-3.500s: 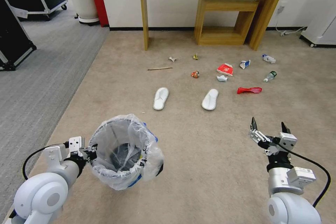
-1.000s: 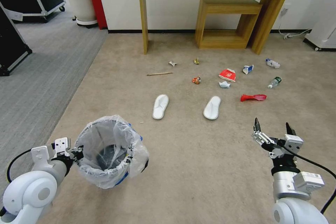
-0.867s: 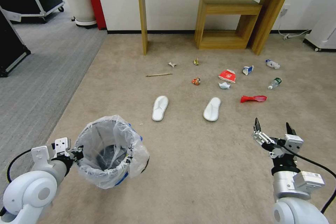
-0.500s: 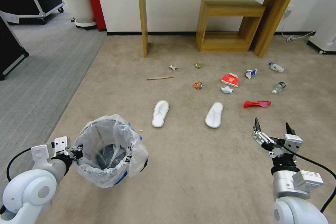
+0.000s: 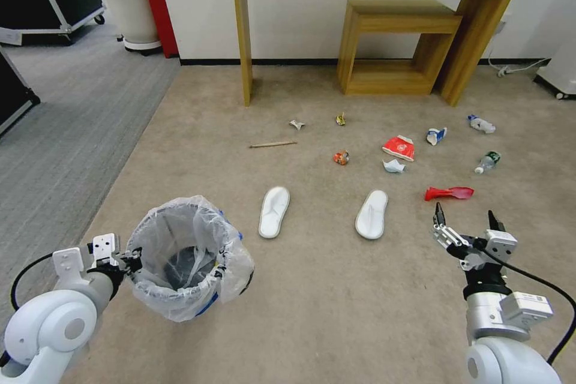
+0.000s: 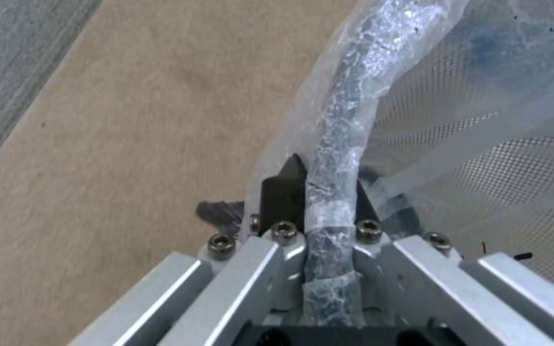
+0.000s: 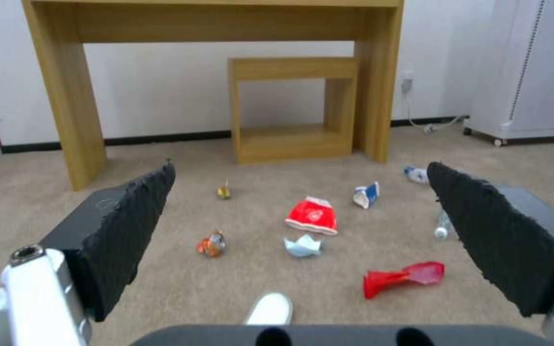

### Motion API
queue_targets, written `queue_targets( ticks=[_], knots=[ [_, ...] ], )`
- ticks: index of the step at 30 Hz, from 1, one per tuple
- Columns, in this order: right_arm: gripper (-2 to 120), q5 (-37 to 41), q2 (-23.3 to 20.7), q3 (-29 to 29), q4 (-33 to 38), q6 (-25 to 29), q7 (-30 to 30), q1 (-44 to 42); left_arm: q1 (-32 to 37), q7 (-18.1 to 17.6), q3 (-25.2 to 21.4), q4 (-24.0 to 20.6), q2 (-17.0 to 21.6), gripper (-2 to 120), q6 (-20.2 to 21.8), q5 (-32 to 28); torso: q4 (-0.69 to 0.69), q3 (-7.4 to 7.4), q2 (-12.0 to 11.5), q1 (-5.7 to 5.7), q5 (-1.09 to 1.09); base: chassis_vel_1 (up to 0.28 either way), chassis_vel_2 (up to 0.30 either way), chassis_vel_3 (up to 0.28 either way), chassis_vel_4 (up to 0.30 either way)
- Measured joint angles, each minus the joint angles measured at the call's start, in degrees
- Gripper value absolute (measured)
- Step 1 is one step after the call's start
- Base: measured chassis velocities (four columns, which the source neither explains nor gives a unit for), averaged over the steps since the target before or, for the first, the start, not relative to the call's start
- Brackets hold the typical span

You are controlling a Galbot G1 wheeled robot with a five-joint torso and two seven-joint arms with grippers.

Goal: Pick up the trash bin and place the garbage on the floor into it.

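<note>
The trash bin (image 5: 180, 255) is held up at its rim by the left gripper (image 5: 129, 261), fingers squeezed on it. The right gripper (image 5: 467, 223) is held with fingers wide apart near the garbage (image 5: 448, 192).

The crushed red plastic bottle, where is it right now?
In the head view the red plastic bottle lies on the carpet at right, just ahead of the open right gripper, right of the nearer white slipper.

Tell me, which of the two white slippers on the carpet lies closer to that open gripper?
The slipper on the robot's right, below the red carton. It lies just ahead-left of the open right gripper; the other slipper sits nearer the trash bin.
</note>
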Motion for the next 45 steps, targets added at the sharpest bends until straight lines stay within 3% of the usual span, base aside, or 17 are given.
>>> queue_targets(
  ticks=[32,45],
  knots=[
    [100,-0.1,0.1,-0.8,-0.3,-0.5,0.3,0.9,-0.4,0.0,0.1,0.5,0.1,0,0.0,0.1,0.0,0.0,0.0,0.0,0.0,-0.135,0.14,0.137,-0.134],
    [100,0.3,0.0,-1.7,-1.5,-0.5,1.5,1.5,-1.0,0.0,0.9,2.4,0.3,0,0.0,0.1,0.0,-0.01,0.0,0.0,-0.01,-0.025,0.031,0.026,-0.03]
  ],
)
